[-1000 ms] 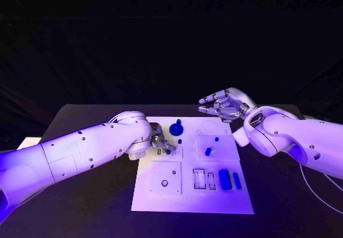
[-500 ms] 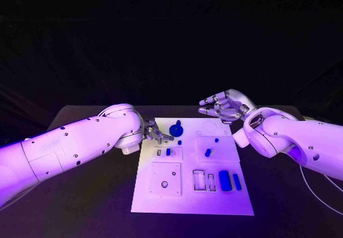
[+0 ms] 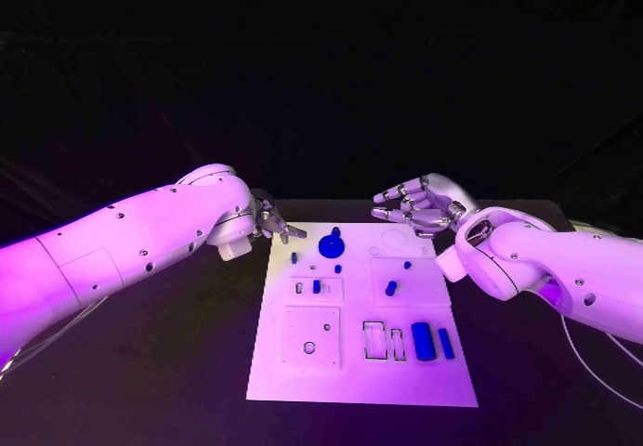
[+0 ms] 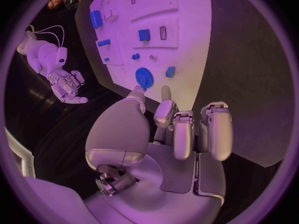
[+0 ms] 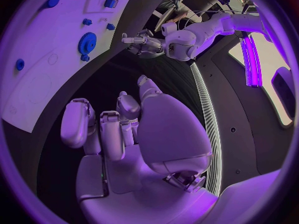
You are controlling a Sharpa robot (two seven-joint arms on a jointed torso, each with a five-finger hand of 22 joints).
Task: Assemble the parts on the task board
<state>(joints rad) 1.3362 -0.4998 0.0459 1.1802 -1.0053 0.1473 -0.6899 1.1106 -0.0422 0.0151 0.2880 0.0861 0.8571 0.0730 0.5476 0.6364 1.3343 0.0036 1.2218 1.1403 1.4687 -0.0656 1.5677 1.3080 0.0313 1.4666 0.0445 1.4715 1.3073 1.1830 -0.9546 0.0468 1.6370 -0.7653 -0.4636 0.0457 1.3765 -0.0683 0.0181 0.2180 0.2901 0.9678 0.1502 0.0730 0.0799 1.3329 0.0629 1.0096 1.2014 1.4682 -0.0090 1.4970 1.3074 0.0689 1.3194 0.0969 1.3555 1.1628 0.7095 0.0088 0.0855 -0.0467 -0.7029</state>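
left hand [image 4: 177,134] empty, fingers apart | above task board [image 4: 187,40] (blue gear [image 4: 144,77] near)

You have a black table [image 3: 161,372]; the white task board [image 3: 335,381] lies flat at its middle, reaching toward its near edge.

Violet light brightens the task board [image 3: 361,316] and white arms; around the board, the table [image 3: 175,372] and backdrop stay dark. Wrist views bend straight edges.

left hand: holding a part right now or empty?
Empty. In the left wrist view the left hand has its fingers apart with nothing between them, and it sits at the task board's far left corner, off the parts.
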